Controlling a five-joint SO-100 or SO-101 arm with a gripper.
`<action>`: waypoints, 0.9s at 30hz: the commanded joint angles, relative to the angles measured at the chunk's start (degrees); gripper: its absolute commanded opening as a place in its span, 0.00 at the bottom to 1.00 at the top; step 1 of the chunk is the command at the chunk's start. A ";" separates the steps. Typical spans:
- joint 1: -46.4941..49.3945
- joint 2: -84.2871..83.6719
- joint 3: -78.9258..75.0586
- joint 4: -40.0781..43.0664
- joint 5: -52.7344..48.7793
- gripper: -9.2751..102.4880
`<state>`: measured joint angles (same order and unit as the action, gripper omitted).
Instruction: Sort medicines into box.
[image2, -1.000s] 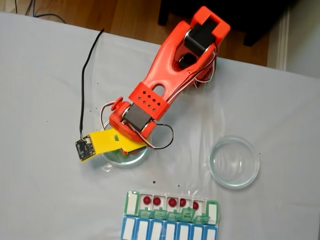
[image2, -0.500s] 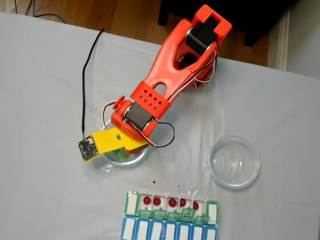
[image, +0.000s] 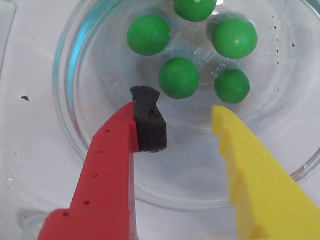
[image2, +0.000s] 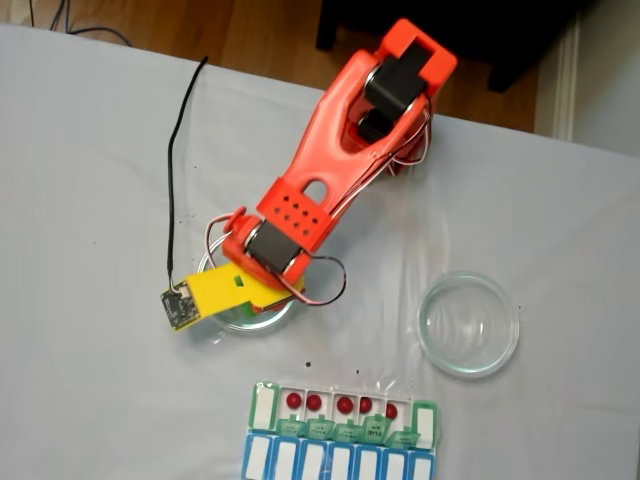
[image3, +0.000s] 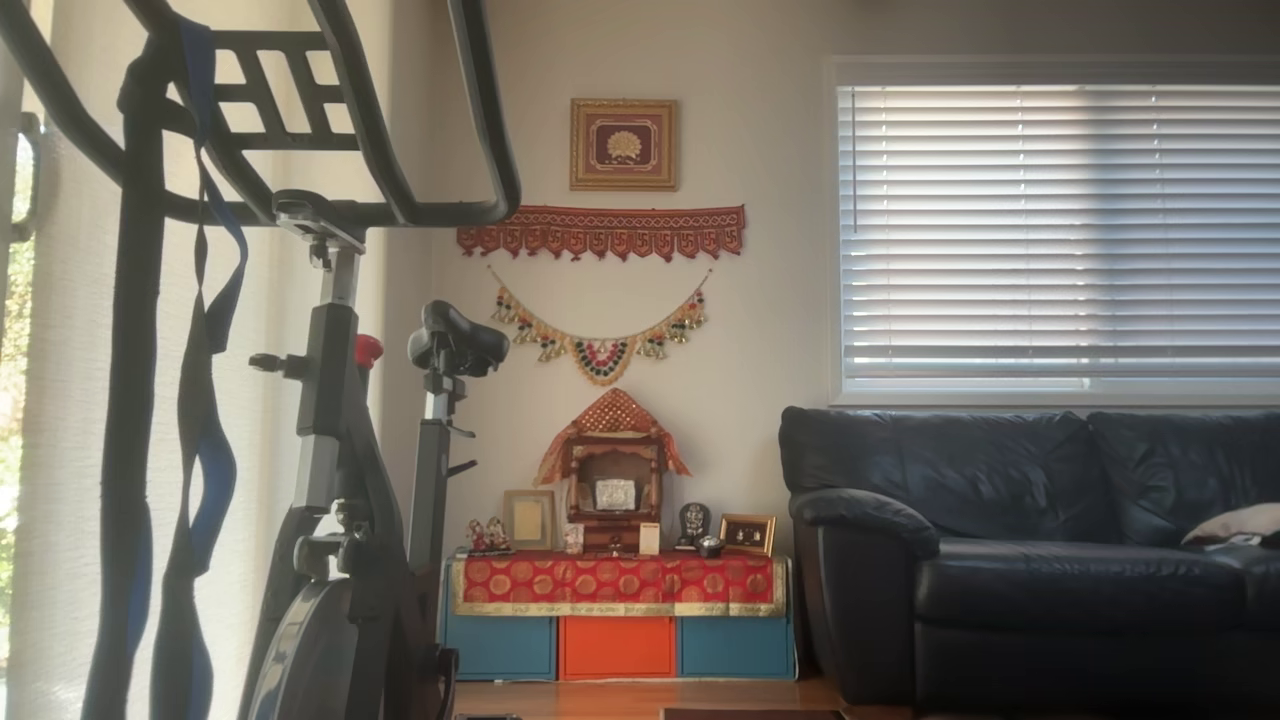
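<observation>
Pincer (image: 187, 122) spread wide in wrist view, nothing between the tips: red finger (image: 107, 175) with black foam pad (image: 149, 122) on left, yellow finger (image: 252, 175) on right. Both tips hanging over a clear glass dish (image: 70, 125); contact with the glass impossible to tell. Five green pills in the dish beyond the tips: nearest one (image: 178, 77) just past the foam pad, another (image: 232, 85) to its right, two farther back (image: 148, 34) (image: 234, 37), a fifth (image: 195, 7) cut by the top edge. None touching either finger.

Fixed view, from bottom edge upward: pill box (image2: 428, 425) on the worktop (image2: 90, 400), blue row at the very bottom, green-lidded row above it, lids open, five red pills in the white compartments between the two end ones. Just above the box, same dish (image2: 225, 320) mostly hidden under the yellow camera mount and the orange gripper. Second glass dish (image2: 468, 324) well off to the right, apart from the arm. Orange arm (image2: 340, 150) slanting from upper right down to the left dish; black cable (image2: 172, 200) running up from the board.

Other view: exercise bike (image3: 340, 480), dark sofa (image3: 1040, 560), small shrine shelf (image3: 615, 560) against the far wall.
</observation>
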<state>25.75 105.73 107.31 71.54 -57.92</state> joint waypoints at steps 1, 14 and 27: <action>-0.70 -0.26 -6.15 0.97 0.44 0.24; -0.62 0.00 -5.45 -1.41 0.35 0.24; -0.88 0.53 -3.25 -3.60 0.18 0.23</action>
<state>25.75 104.24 105.73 68.20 -57.48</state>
